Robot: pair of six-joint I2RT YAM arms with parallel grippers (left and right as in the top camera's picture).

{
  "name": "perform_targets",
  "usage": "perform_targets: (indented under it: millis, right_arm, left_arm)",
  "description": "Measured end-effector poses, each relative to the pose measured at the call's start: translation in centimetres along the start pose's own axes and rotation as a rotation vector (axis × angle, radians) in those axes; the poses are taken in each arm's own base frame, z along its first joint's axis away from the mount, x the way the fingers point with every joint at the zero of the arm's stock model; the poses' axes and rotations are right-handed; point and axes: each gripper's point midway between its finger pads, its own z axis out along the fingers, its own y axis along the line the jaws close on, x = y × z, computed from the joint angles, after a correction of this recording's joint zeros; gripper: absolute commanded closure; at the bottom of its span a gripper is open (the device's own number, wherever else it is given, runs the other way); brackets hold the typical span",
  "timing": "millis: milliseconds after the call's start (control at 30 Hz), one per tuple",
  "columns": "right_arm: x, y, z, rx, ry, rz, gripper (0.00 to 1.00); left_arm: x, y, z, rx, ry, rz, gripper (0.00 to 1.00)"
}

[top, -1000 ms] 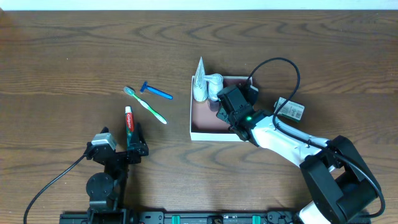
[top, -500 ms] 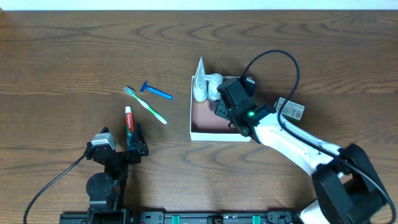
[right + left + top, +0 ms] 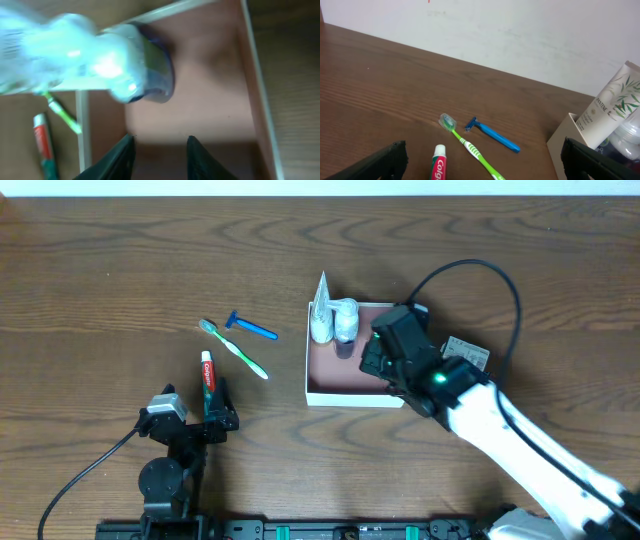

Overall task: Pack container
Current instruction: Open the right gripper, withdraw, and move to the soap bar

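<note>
The right tool (image 3: 368, 358) hangs over the container (image 3: 307, 365), on the side of the box nearest its own arm. Its two fingers (image 3: 120, 157) point down into the box and stand partly apart. Only the reddish-brown floor shows in the gap between them, so this tool has hold of nothing.

Just ahead of its fingertips, in the far part of the box, is a small clear bottle (image 3: 345, 320) with a dark blue end. It is blurred in the right wrist view, and I cannot tell whether it stands upright or leans. Touching the bottle, on the side farther from this tool, a white tube (image 3: 320, 308) stands on end in the corner against the wall. The word PANTENE can be read on it in the left wrist view. Behind the right tool, half hidden by the arm, a small carton (image 3: 468, 355) lies on the counter (image 3: 120, 270) outside the box.

The left tool (image 3: 484, 150) is held high above the counter near its front edge, well apart from the container, which lies off to its right. Its fingers are spread as wide as they go and grip nothing. A red and white toothpaste tube (image 3: 208, 373) lies on the counter just in front of it, lined up with the gap. Ahead of the toothpaste is a green toothbrush (image 3: 235, 348), and beyond that a blue razor (image 3: 250, 327). The two lie near each other, not touching.
</note>
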Motion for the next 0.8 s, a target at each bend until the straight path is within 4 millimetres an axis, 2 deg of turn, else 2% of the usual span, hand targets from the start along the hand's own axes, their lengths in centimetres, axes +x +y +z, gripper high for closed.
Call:
perform_targets:
  millis: [100,200,300,433,467,567,667,800]
  right_arm:
    - [-0.4,-0.1,-3.0,-0.024,-0.024,-0.043,0.58]
    - [-0.9,-1.4,-6.2,-0.018,-0.053,-0.070,0.47]
    - [-1.9,-3.9,-8.8,0.041,-0.107,-0.086,0.36]
    - [-3.8,-7.7,-11.1,0.156,-0.188,-0.096,0.31]
    - [-4.2,-8.7,-11.3,0.191,-0.198,-0.093,0.28]
    - [-5.3,-11.4,-11.1,0.290,-0.206,-0.069,0.11]
    - [-6.2,-13.8,-10.4,0.376,-0.194,-0.035,0.02]
    - [-7.2,-16.9,-8.1,0.473,-0.146,0.012,0.01]
  left_arm:
    - [0.0,0.0,0.0,0.000,0.000,0.000,0.02]
    - [0.0,0.0,0.0,0.000,0.000,0.000,0.02]
    - [0.0,0.0,0.0,0.000,0.000,0.000,0.02]
    - [0.0,0.0,0.0,0.000,0.000,0.000,0.02]
    - [0.0,0.0,0.0,0.000,0.000,0.000,0.02]
    - [0.0,0.0,0.0,0.000,0.000,0.000,0.02]
    - [0.0,0.0,0.0,0.000,0.000,0.000,0.02]
    - [0.0,0.0,0.0,0.000,0.000,0.000,0.02]
